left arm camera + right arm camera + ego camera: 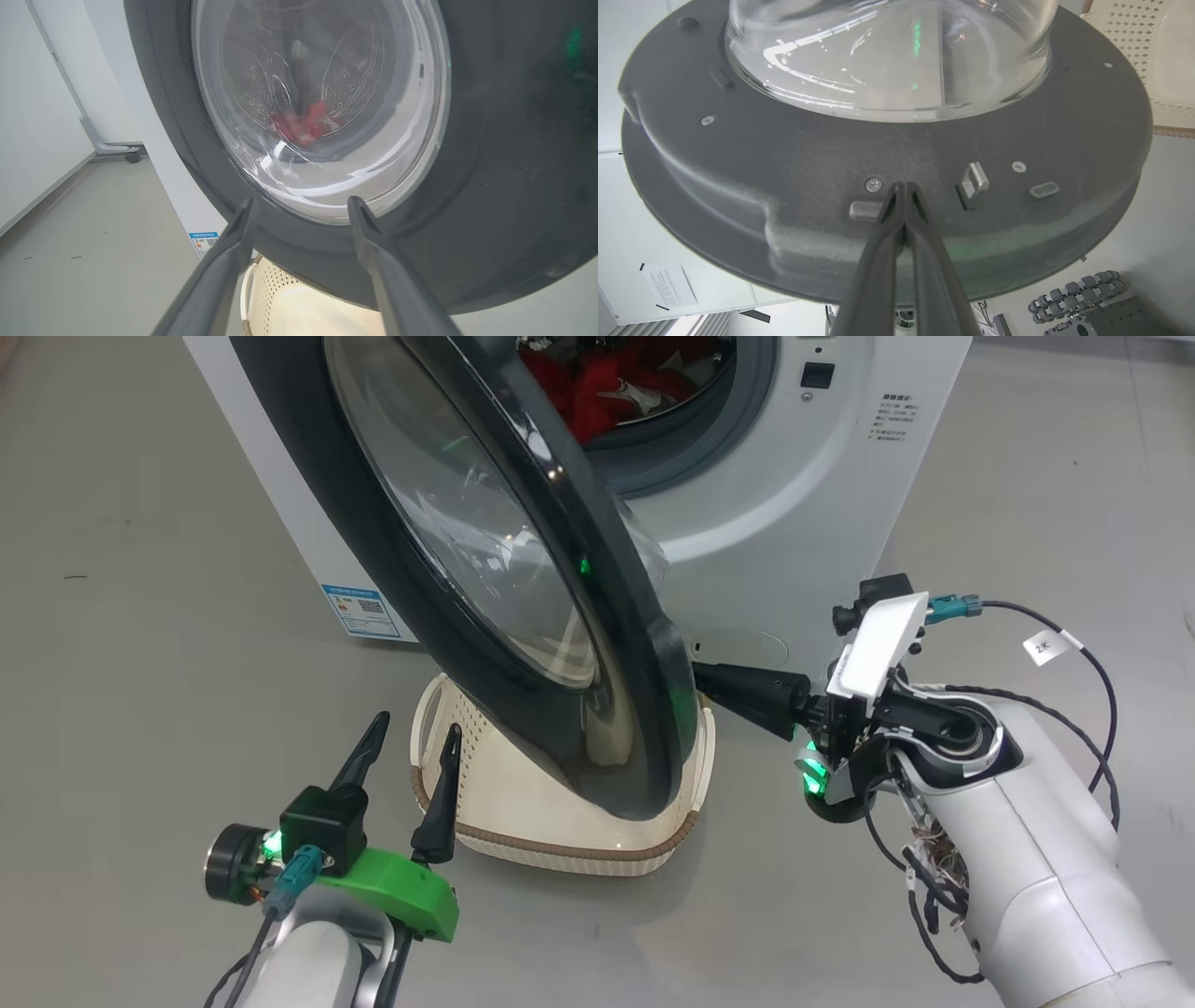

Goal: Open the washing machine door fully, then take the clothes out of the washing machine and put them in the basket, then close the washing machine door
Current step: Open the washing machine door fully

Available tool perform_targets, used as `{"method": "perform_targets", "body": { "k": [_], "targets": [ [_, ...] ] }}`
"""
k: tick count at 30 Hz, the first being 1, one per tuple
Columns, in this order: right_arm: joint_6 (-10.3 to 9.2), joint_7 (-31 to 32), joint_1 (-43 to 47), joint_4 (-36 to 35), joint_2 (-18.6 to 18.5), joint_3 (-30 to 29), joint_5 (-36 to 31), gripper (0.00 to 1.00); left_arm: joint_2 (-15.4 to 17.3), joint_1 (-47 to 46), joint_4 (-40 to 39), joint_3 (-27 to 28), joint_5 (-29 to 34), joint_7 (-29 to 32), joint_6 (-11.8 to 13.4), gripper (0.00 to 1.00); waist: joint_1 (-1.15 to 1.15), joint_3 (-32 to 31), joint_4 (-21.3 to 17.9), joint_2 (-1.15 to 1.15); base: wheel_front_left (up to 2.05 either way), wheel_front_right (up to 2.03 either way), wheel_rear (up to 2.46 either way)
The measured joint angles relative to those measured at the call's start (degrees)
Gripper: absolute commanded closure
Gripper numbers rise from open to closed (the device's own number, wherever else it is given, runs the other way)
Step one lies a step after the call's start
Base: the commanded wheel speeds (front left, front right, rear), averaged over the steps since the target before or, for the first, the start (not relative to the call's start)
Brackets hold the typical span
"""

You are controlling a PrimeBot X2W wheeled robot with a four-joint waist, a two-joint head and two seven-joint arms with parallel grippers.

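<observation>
The right pincer is shut tight with nothing between its fingers, and in the right wrist view its joined tips press against the matt grey inner face of the washing machine door, just beside a screw and close to the metal latch hook. In the head view the right pincer reaches in from the right and meets the door's black rim on its right-hand side. The washing machine door stands partly open, swung out from the washing machine so that its lower part hangs over the basket. The basket sits on the grey floor just before the machine, part of it hidden behind the door. The left pincer is spread wide and holds nothing; it hovers at the left end of the basket, apart from the door, fingers pointing toward the door's outer side. From the left wrist, the left pincer frames the lower rim of the door, with the basket below. The clothes lie in a red heap inside the drum, seen through the open porthole and, from the left wrist, through the glass.
</observation>
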Motion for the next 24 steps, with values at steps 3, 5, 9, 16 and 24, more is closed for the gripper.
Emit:
{"method": "perform_targets", "body": {
  "k": [3,5,9,16,24],
  "targets": [
    [0.00,-0.32,0.92,-1.00,0.01,2.05,1.14,1.00,0.00,0.22,0.08,-0.05,0.00,0.00,-0.16,0.00,0.00,-0.47,0.44,0.00,0.00,0.00,0.00],
    [0.00,-0.82,1.52,-1.81,0.08,3.25,1.93,1.00,0.01,0.33,0.20,-0.08,0.00,0.00,-0.16,0.00,0.00,-0.70,0.76,0.00,0.00,0.00,0.00],
    [0.00,-1.78,2.30,-3.07,0.05,5.57,3.49,1.00,0.04,0.71,0.24,-0.11,0.00,0.00,-0.16,0.00,0.00,-1.18,1.39,0.00,0.00,0.00,0.00],
    [0.01,-3.50,4.38,-4.80,0.04,9.05,5.65,1.00,0.08,1.18,0.51,-0.24,0.00,0.00,-0.23,0.00,0.00,-1.97,2.66,0.00,0.00,0.00,0.00],
    [0.01,-6.13,6.20,-6.69,0.04,13.02,7.72,1.00,0.16,1.89,0.58,-0.42,0.00,0.00,-0.23,0.00,0.00,-2.76,4.74,0.00,0.00,0.00,0.00]
  ]
}}
